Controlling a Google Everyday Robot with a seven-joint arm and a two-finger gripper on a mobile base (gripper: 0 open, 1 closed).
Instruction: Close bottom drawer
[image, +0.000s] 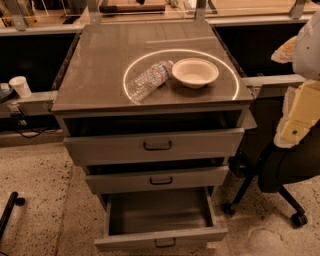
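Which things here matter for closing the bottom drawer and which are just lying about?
For the job: bottom drawer, pulled well out; the gripper is open at the right edge of the view.

Lying about: bottle on its side and bowl on the cabinet top, cup, chair, top drawer and middle drawer, both ajar.

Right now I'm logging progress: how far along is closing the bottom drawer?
Nothing looks done: the bottom drawer is pulled far out, its inside showing. Nothing is in hand; the gripper is open at the right edge of the view. Left: push its front panel in under the middle drawer.
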